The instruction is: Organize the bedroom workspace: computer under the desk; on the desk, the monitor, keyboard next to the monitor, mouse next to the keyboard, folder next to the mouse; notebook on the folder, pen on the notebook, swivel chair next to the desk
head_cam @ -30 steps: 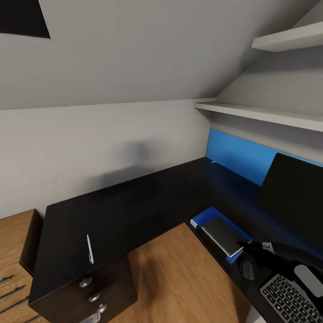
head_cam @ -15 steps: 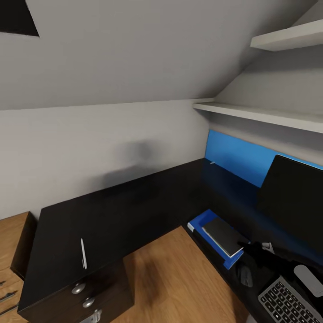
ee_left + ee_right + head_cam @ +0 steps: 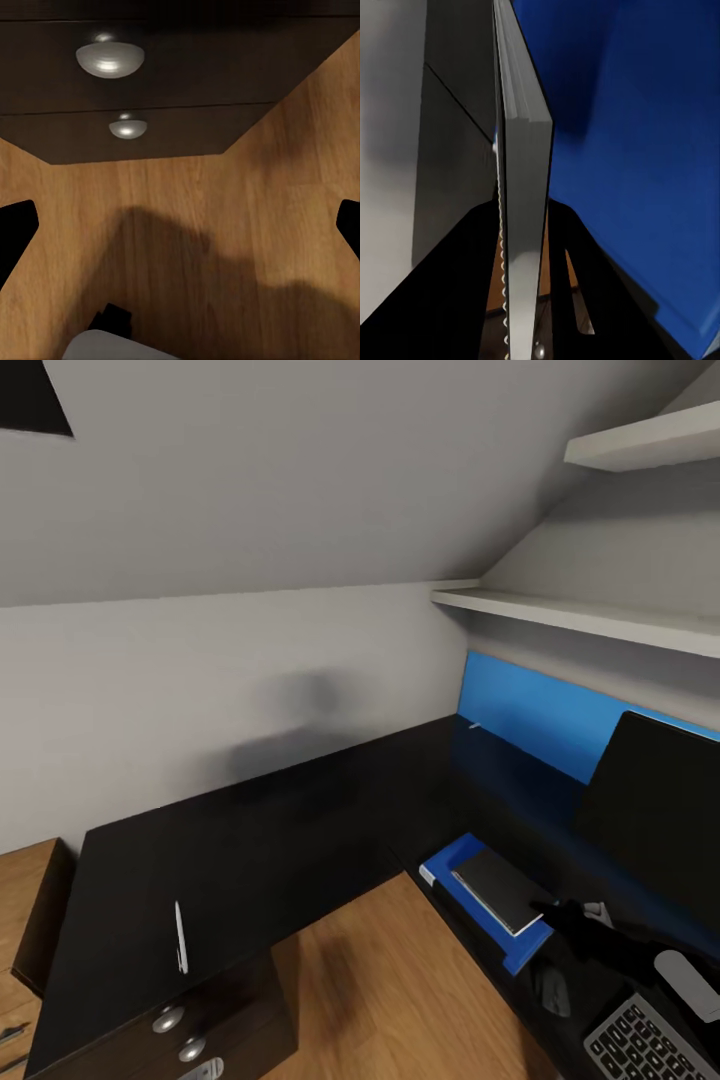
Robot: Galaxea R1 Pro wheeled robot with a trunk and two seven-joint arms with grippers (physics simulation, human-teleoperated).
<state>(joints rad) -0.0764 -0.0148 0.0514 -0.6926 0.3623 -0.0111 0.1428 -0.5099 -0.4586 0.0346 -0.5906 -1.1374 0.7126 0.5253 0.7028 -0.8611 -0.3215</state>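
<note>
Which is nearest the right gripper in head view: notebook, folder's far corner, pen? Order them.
From the right gripper:
1. notebook, right at the fingers, held above the folder.
2. folder, its far corner just beyond the notebook, on the desk's right wing.
3. pen, far across on the left wing, above the drawers.

Soft, even, sourceless light is filling a slightly smeared render.
A blurred grey shadow is lying mid-frame on the wall (image 3: 200,690) in the head view; the glossy desk (image 3: 260,850) is mirroring blue at right; broad soft shadows are falling across the floor (image 3: 225,247) in the left wrist view; lines are bending toward the edges.
</note>
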